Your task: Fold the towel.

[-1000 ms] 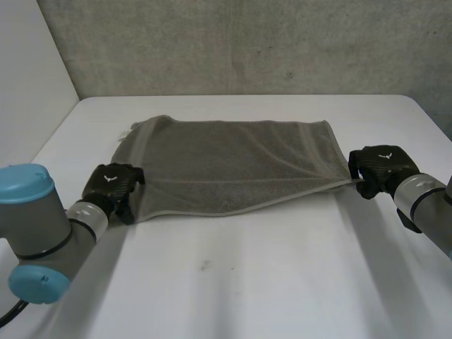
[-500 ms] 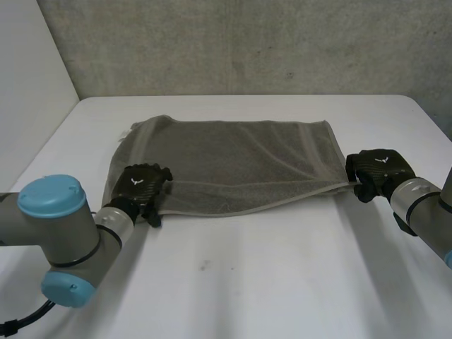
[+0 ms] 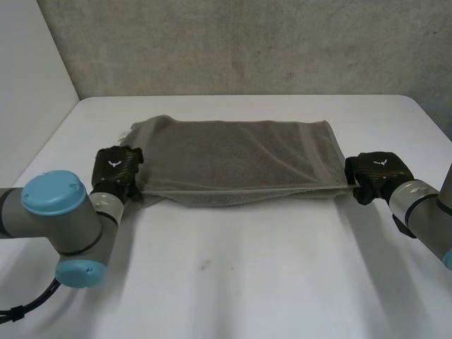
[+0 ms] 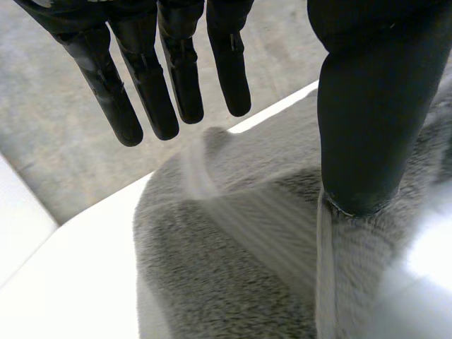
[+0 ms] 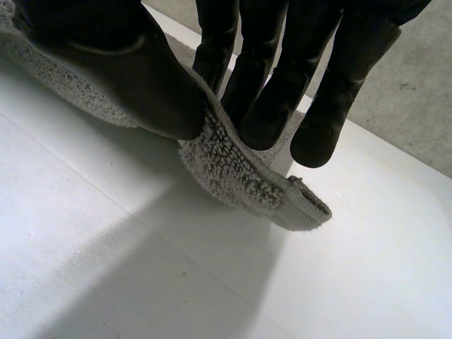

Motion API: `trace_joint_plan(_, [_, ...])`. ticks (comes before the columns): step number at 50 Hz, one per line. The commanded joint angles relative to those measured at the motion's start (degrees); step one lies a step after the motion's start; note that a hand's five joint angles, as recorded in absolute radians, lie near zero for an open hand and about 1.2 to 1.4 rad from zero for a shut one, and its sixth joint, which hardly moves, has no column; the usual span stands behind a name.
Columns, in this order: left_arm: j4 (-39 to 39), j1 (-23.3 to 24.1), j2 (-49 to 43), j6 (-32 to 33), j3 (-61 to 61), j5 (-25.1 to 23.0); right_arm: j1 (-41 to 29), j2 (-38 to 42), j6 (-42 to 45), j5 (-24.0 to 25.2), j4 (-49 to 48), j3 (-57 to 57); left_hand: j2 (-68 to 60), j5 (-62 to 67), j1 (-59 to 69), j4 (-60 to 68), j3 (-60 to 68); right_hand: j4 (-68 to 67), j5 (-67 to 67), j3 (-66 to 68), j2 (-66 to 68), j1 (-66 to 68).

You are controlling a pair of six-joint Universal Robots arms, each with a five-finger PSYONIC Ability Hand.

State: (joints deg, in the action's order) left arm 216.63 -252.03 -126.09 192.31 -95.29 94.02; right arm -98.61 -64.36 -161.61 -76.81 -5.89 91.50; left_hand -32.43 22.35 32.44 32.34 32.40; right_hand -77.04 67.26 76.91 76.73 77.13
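- Towel (image 3: 233,159), grey, lies spread from left to right across the middle of the white desk (image 3: 247,282), with bare desk nearer than it.
- Along its near side a straight hem line runs between the two hands, and a narrow strip of cloth shows just nearer than that line.
- Left robot hand (image 3: 116,169) is at the near left corner. Its fingers (image 4: 176,70) are straight, held wide of the thumb and clear of the cloth. The thumb tip touches the hem, and nothing is pinched.
- Right robot hand (image 3: 374,173) is at the near right corner. Thumb and fingers are closed on the towel, and the corner's tip sticks out past them.
- The far edge lies flat, and the far left corner is rumpled.
- A concrete wall (image 3: 247,42) stands beyond the desk.
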Motion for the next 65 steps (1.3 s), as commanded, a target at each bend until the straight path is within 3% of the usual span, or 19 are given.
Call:
trace_joint_plan(1, [-0.59,-1.19,1.98,0.08,-0.94,0.72,0.0,0.02,0.69,0.0,0.0,0.08,-4.87,4.94,4.86,4.96,4.9,-2.96,2.74,3.09,3.27,2.87])
trace_joint_plan(11, [-3.76,-2.07,4.71,0.08,-4.11,0.28,0.0,0.02,1.04,-0.09,0.0,0.26,-5.04,5.11,5.03,5.13,5.07,-2.96,2.74,3.09,3.27,2.87])
trace_joint_plan(19, [-13.76,-1.98,5.77,0.0,-5.26,0.11,0.0,0.02,1.04,0.0,0.0,0.35,-5.04,5.11,5.03,5.13,5.07,-2.96,2.74,3.09,3.27,2.87])
trace_joint_plan(24, [-16.14,-1.98,5.86,-0.09,-4.9,0.11,0.0,0.02,1.04,0.0,0.0,0.44,-4.87,4.94,4.86,4.96,4.9,-2.96,2.74,3.09,3.27,2.87])
trace_joint_plan(48, [-15.71,-1.98,4.45,-0.27,-3.58,-2.27,0.0,0.72,1.21,0.0,0.0,0.44,-7.22,7.3,7.21,7.31,7.25,-2.96,2.74,3.09,3.27,2.87])
trace_joint_plan(65, [-15.8,-1.72,-0.12,-0.53,2.21,-2.62,-0.09,1.51,3.06,-0.09,-0.27,0.44,-20.32,20.4,20.31,20.41,20.35,-2.96,2.74,3.09,3.27,2.87])
